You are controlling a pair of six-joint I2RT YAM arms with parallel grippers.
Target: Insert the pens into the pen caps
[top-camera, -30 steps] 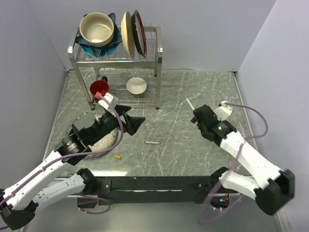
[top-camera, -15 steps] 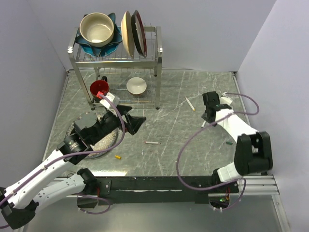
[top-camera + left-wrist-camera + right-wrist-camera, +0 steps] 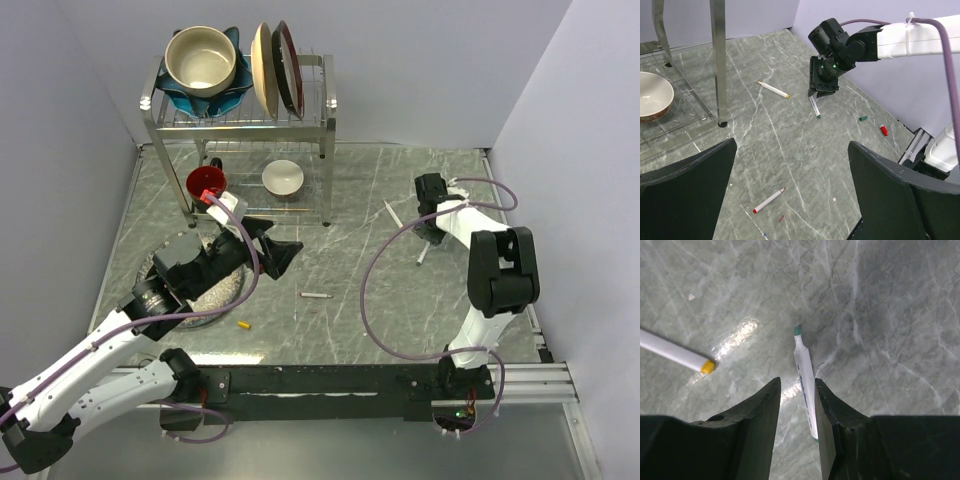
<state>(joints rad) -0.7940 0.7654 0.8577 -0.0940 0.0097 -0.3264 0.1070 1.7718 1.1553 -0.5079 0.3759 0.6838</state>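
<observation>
Pens: all three lie flat and uncapped on the table (image 3: 320, 240). In the top view the green pen (image 3: 804, 371) lies at 3 o'clock of the table centre. The yellow pen (image 3: 394, 214) is near it at 11 o'clock, and the red pen (image 3: 316, 296) is well apart, close to the centre.

Right gripper (image 3: 796, 385): set low over the green pen, jaws parted by a narrow gap with one finger on each side of the barrel, nothing held. The barrel runs nearer the finger at 3 o'clock in the right wrist view (contact cannot be confirmed). The tip points to 12 o'clock, clear ahead of the fingers.

Left gripper (image 3: 792, 150): spread wide, empty, on the 9 o'clock side of the table.

Caps: in the left wrist view the green cap (image 3: 863, 118) and red cap (image 3: 883, 130) lie near each other at 4 o'clock of the green pen. The yellow cap (image 3: 242, 325) lies at 7 o'clock of the table centre.

Assessment: the step in hand appears to be the grasp of the green pen.
- Shift toward 3 o'clock so the barrel sits midway between the fingers. Closing off-centre would likely roll a slim round barrel across the smooth stone.
- Keep the hold on the tail half, as now lined up, so the tip end stays free for the cap.
- Close slowly, with the pads low enough to meet the barrel at its widest.
- The cap is tiny, so the left gripper will probably need to steady it.
</observation>
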